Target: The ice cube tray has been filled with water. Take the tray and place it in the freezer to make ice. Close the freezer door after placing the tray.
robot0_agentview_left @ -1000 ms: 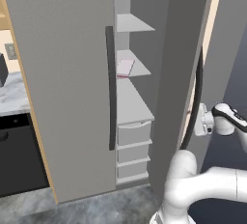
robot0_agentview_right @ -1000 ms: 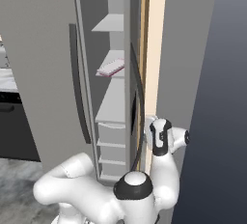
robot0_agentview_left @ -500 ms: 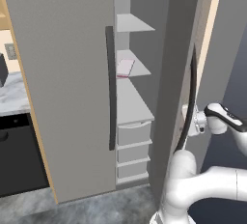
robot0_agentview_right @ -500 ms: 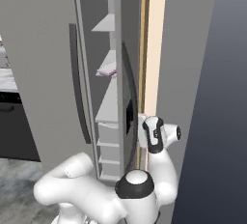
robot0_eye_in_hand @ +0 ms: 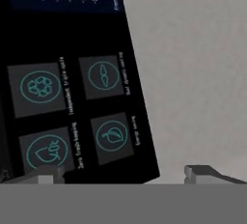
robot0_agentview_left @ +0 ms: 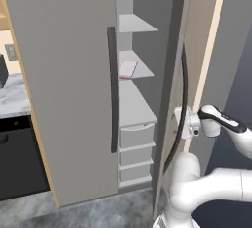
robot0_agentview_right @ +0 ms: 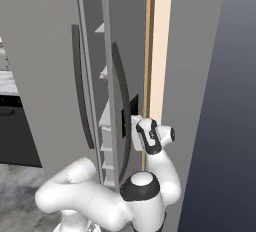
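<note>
The pale pink ice cube tray (robot0_agentview_left: 127,69) lies flat on a white middle shelf inside the freezer (robot0_agentview_left: 133,104); a sliver of the tray (robot0_agentview_right: 104,73) shows through the door gap. The grey freezer door (robot0_agentview_right: 111,51) stands most of the way swung in, its curved black handle (robot0_agentview_left: 184,99) facing me. My gripper (robot0_agentview_left: 183,124) (robot0_agentview_right: 133,132) is open, pressed flat against the door's outer face beside the black dispenser panel (robot0_eye_in_hand: 72,97) (robot0_agentview_right: 131,112). Both fingertips (robot0_eye_in_hand: 202,172) sit apart with nothing between them; my gripper (robot0_eye_in_hand: 123,177) faces the panel's edge and grey door skin.
The wider grey fridge door (robot0_agentview_left: 64,74) with its own black handle (robot0_agentview_left: 113,89) stands shut to the left. A marble counter (robot0_agentview_left: 12,94) over a black appliance front (robot0_agentview_left: 15,158) lies further left. A tan cabinet side (robot0_agentview_right: 155,51) flanks the fridge on the right.
The freezer door has swung further toward shut, narrowing the gap over the shelves. My hand has followed it leftward against its outer face. The tray has stayed on its shelf.
</note>
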